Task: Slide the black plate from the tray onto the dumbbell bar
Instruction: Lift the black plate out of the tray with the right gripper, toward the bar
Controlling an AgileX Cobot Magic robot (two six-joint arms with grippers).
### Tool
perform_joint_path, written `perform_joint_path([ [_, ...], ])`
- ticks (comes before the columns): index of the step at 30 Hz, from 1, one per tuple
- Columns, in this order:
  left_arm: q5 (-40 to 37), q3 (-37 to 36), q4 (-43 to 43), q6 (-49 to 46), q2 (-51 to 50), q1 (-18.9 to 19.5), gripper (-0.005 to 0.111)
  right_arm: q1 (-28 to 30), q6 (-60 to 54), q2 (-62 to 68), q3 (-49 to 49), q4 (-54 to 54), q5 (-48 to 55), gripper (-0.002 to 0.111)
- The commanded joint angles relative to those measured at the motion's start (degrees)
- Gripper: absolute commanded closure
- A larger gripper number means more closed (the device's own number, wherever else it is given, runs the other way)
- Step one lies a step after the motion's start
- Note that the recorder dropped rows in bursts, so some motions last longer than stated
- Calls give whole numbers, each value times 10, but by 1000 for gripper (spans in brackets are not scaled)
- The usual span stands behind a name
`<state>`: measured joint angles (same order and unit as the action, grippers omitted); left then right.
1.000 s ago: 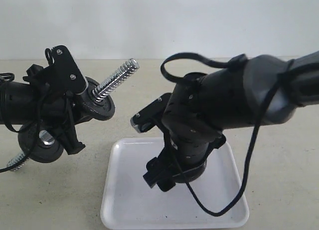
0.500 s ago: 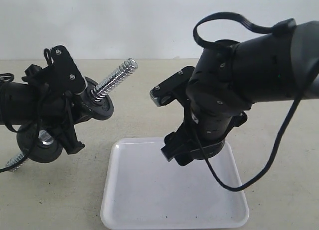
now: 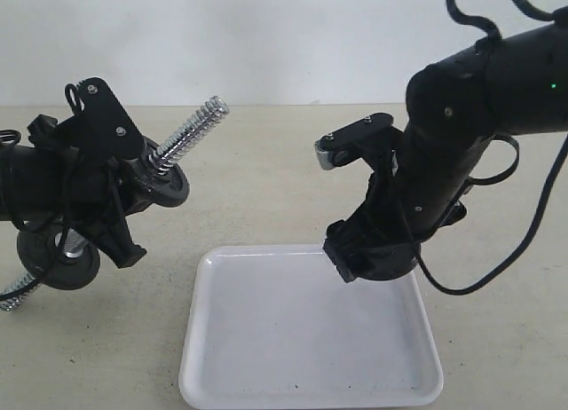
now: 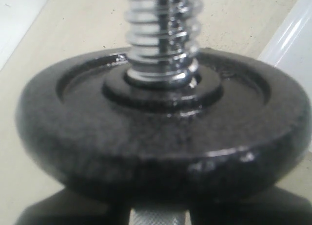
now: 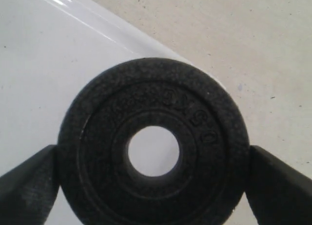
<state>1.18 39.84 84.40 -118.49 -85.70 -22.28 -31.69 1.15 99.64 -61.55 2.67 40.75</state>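
Observation:
The black plate [image 5: 153, 147] hangs between the two fingers of my right gripper [image 5: 153, 181], which is shut on its rim; its round centre hole shows white tray behind. In the exterior view that gripper [image 3: 373, 255] holds the plate [image 3: 390, 266] just above the far right corner of the white tray [image 3: 266, 339]. My left gripper [image 3: 106, 210] is shut on the dumbbell bar [image 3: 188, 130], whose threaded chrome end points up and to the right. A black disc [image 4: 161, 132] sits on the bar [image 4: 163, 40] close to the left wrist camera.
A second black disc [image 3: 60, 255] sits on the bar's lower end at the far left. The beige tabletop [image 3: 266, 161] lies between the bar's tip and my right arm. The tray's inside holds nothing else.
My right arm has lifted the plate off the tray floor and carried it up and to the right. The left arm shifted the bar slightly left.

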Motion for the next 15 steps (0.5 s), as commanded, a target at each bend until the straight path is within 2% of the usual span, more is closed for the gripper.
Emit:
perform_joint_path([
  [1, 29, 21, 6, 7, 27, -1, 102, 47, -120, -13, -3, -122, -9, 107],
  [8, 37, 21, 6, 20, 27, -1, 102, 120, -356, -13, -3, -376, 45, 107],
  [15, 35, 21, 6, 21, 27, -1, 102, 174, -534, -13, -3, -590, 131, 107],
])
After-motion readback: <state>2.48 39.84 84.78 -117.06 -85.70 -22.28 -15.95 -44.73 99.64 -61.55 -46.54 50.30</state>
